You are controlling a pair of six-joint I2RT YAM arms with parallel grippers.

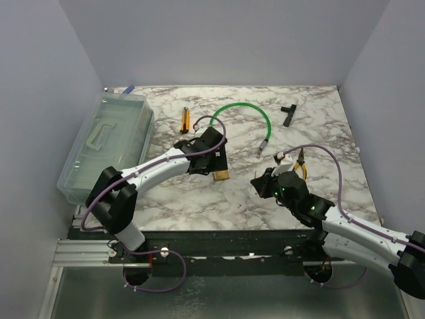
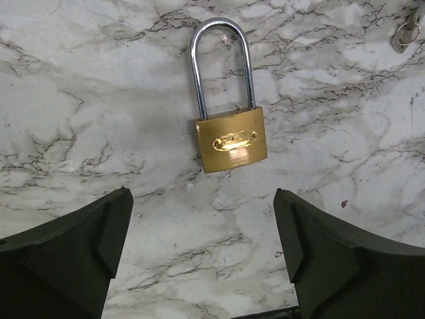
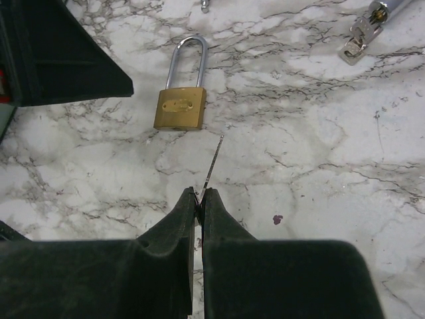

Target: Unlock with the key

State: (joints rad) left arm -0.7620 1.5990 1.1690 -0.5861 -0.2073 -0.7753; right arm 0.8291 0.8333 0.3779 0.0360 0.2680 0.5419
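Note:
The brass padlock [image 2: 231, 139] with a steel shackle lies flat on the marble table [image 1: 199, 199], its shackle shut. It also shows in the top view [image 1: 221, 175] and the right wrist view [image 3: 180, 108]. My left gripper [image 2: 202, 226] is open and empty, hovering over the table just short of the padlock's body. My right gripper [image 3: 200, 193] is shut on the key [image 3: 212, 163], a thin grey sliver seen edge-on. The key's tip points past the right side of the padlock's body and is still well apart from it. In the top view the right gripper [image 1: 256, 181] is to the right of the padlock.
A clear plastic box [image 1: 109, 143] stands at the left. A green cable [image 1: 249, 109] with a metal end [image 3: 362, 36], a yellow utility knife [image 1: 186, 119], a black T-shaped part [image 1: 287, 113] and yellow-handled pliers [image 1: 300, 166] lie further back and right.

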